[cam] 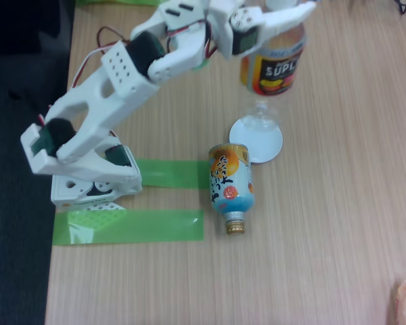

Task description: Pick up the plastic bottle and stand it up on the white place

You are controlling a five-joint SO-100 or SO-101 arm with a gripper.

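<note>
I've got the tool (pixel 287 27) clenched on the plastic bottle (pixel 274 68), held tilted. Base hangs just above the white place (pixel 257 143), w/ long axis near upright. Need straight down.

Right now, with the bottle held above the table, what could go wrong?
The claw holds the plastic bottle near its top, so it may swing or slip. Its clear base hangs over the edge of the white disc, so it could land off-centre. The lying orange-and-blue bottle is close and might be bumped.
</note>
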